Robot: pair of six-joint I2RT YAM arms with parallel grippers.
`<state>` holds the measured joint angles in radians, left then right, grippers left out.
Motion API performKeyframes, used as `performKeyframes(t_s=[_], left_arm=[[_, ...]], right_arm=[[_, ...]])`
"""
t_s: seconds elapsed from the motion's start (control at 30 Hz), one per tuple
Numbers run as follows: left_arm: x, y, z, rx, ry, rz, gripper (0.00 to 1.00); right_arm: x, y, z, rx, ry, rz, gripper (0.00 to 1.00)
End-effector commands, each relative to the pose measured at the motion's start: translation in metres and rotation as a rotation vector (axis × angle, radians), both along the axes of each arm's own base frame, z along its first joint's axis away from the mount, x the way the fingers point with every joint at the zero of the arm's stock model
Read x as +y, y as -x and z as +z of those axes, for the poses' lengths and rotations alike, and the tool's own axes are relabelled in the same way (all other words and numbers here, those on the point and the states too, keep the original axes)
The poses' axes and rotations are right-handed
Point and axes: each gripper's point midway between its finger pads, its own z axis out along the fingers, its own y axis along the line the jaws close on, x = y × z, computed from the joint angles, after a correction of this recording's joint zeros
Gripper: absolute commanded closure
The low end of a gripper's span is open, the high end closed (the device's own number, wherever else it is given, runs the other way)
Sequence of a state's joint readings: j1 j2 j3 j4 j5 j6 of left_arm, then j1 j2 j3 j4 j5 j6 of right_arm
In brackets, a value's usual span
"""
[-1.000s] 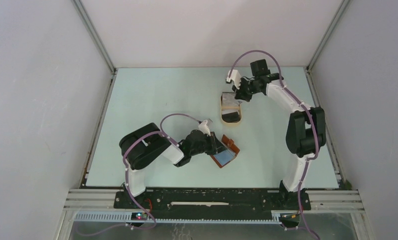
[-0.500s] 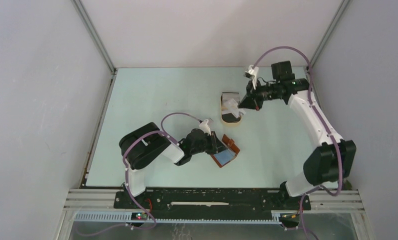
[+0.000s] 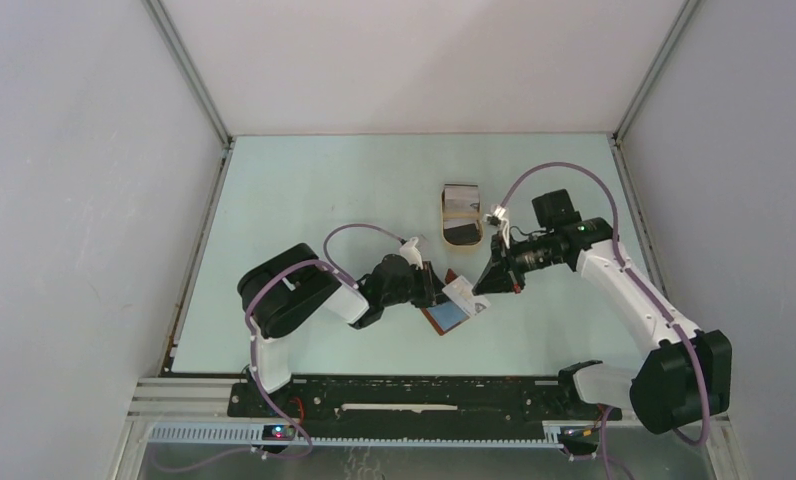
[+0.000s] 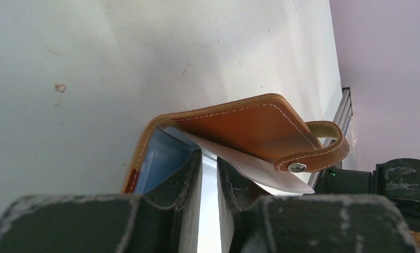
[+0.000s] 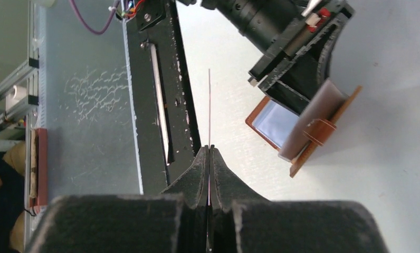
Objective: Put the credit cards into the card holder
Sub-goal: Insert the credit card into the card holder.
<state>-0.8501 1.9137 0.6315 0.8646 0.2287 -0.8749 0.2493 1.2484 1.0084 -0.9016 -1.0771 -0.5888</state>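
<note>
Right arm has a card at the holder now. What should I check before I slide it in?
1. Card held by right gripper: ok, pinched edge-on between shut fingers.
2. Card holder open: ok, flap lifted.
3. Left gripper steadying card holder: ok, propping it open from inside.
4. Card lined up with a slot: cannot tell; the right wrist view shows it off to the holder's side.
5. Slot free: cannot tell; a pale sheet already lies under the flap.
</note>
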Motion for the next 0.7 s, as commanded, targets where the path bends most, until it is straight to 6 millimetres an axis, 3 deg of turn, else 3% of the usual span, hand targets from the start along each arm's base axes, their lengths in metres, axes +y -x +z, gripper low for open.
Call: performKeyframes(t_s=[0.0, 0.4, 0.67], left_arm=[[-0.01, -0.002, 0.019, 0.01, 0.055, -0.025, 0.78], [-0.014, -0.001, 0.035, 0.092, 0.196, -0.028, 0.77], [-0.01, -0.007, 0.03, 0.139, 0.238, 0.002, 0.77]], right_arm=[[0.011, 0.004, -0.002, -0.086, 0.009, 0.052, 1.0], [0.034, 0.004, -0.058, -0.05, 0.183, 0.051, 1.0], [0.031, -0.008, -0.081, -0.029, 0.276, 0.001, 1.0]])
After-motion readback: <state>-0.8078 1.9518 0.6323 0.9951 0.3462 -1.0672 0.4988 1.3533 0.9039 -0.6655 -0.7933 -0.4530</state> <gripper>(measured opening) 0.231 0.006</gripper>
